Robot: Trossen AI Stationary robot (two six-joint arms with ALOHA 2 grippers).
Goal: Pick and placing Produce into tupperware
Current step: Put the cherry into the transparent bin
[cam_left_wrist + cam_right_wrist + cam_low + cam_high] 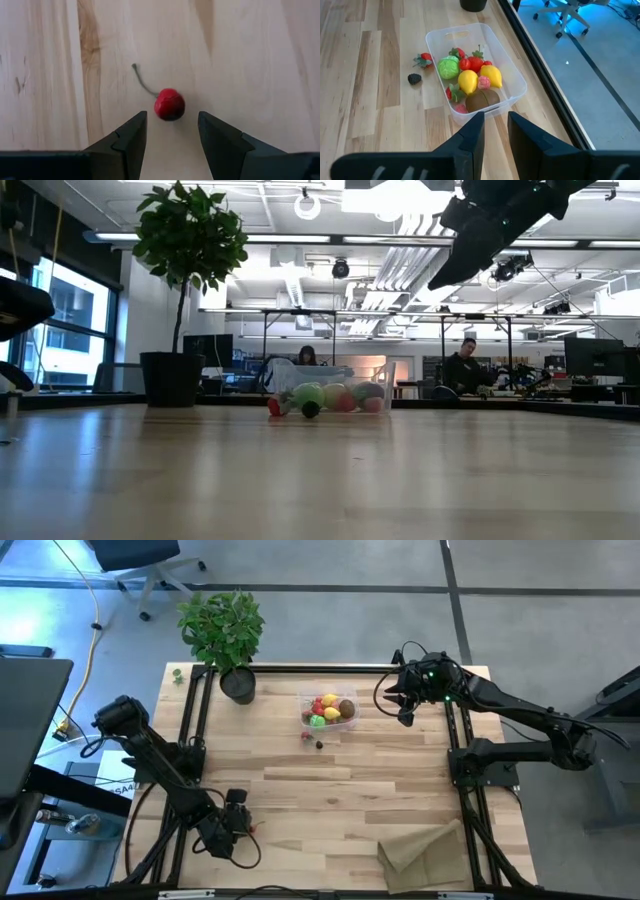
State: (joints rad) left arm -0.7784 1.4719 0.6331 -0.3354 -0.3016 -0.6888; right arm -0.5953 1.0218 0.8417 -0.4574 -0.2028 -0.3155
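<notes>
A small red cherry (pixel 169 104) with a thin stem lies alone on the wooden table near its front left. My left gripper (pixel 172 120) is low over it, open, with a fingertip on either side just short of the fruit and touching nothing; in the high view this gripper (pixel 244 820) shows at the front left. The clear tupperware (pixel 516 85) stands at the table's far middle and holds two yellow lemons (pixel 479 79), a green cabbage (pixel 448 67), a brown kiwi (pixel 482 99) and red berries. My right gripper (pixel 496 125) hangs above the table to its right, its fingers a narrow gap apart and empty.
A strawberry (pixel 422 60) and a dark berry (pixel 414 78) lie on the table beside the tupperware, toward the front. A potted plant (pixel 225 635) stands at the far left corner, and a tan paper bag (pixel 425 845) lies at the front right. Bare wood stretches between them.
</notes>
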